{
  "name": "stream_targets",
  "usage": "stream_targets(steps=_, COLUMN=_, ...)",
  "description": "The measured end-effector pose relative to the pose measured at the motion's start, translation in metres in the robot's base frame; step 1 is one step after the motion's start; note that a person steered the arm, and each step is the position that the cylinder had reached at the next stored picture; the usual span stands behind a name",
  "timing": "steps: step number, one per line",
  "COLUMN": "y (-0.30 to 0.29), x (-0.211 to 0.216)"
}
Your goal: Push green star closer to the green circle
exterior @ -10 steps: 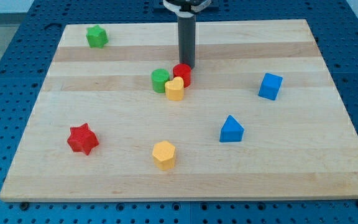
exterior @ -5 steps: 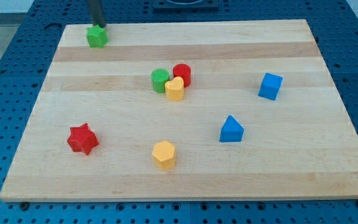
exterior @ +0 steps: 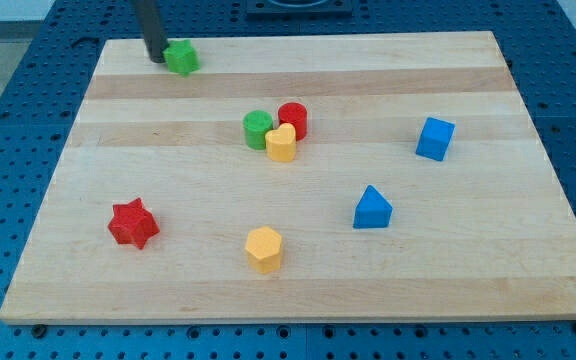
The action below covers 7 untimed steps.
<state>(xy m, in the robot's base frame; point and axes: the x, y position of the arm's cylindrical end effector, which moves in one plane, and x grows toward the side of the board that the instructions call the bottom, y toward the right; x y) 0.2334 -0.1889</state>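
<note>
The green star point(exterior: 180, 57) lies near the view's top left of the wooden board point(exterior: 488, 240). My tip point(exterior: 156, 57) rests on the board, touching the star's left side. The green circle point(exterior: 258, 128) sits near the board's middle, below and to the right of the star, in a tight cluster with a red circle point(exterior: 293, 119) and a yellow heart point(exterior: 281, 144).
A blue cube point(exterior: 435, 138) is at the right. A blue triangle point(exterior: 372, 208) is below it. A yellow hexagon point(exterior: 264, 248) is at the bottom middle. A red star point(exterior: 133, 223) is at the lower left.
My tip went from beside the red circle to the top left, reached the green star, then moved level to its left side. The star has slid a little to the right.
</note>
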Motion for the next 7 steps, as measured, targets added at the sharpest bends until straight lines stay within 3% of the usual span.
stream_targets(steps=4, y=0.118, x=-0.01)
stream_targets(steps=7, y=0.126, x=0.075)
